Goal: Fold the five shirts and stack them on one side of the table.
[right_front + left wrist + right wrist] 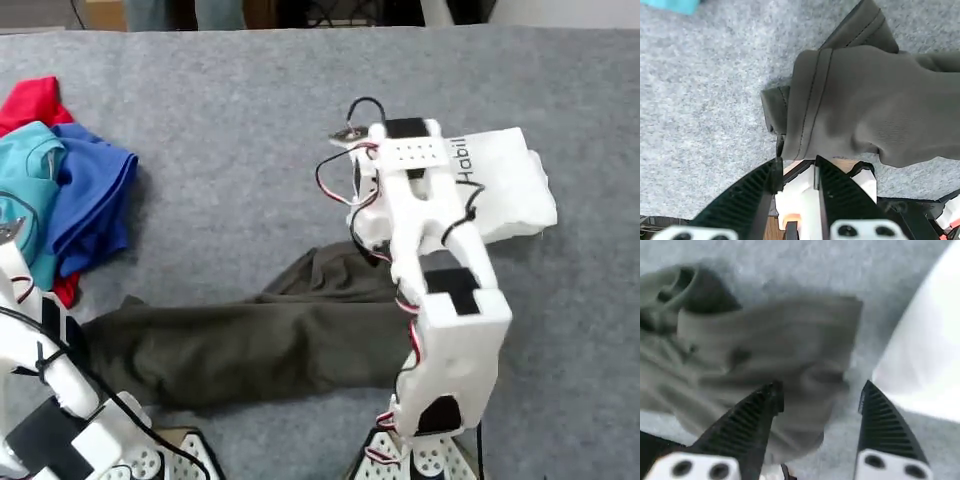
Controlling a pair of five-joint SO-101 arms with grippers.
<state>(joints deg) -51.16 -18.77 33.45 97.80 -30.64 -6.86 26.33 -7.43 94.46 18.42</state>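
Note:
A dark olive shirt (250,345) lies stretched lengthwise along the front of the grey table. Its hemmed end (805,115) sits just beyond my left gripper (797,162), whose fingers stand a little apart with no cloth between them. My right gripper (822,390) hangs partly open over the shirt's rumpled other end (765,340). A folded white shirt (510,185) lies beside it on the right, also visible in the right wrist view (930,355). At the far left, red (30,100), teal (25,170) and blue (95,190) shirts lie in a loose pile.
The white right arm (430,200) reaches from the front edge over the table's middle and covers part of both shirts. My left arm (45,380) stands at the front left corner. Bare grey cloth (250,120) spans the back of the table.

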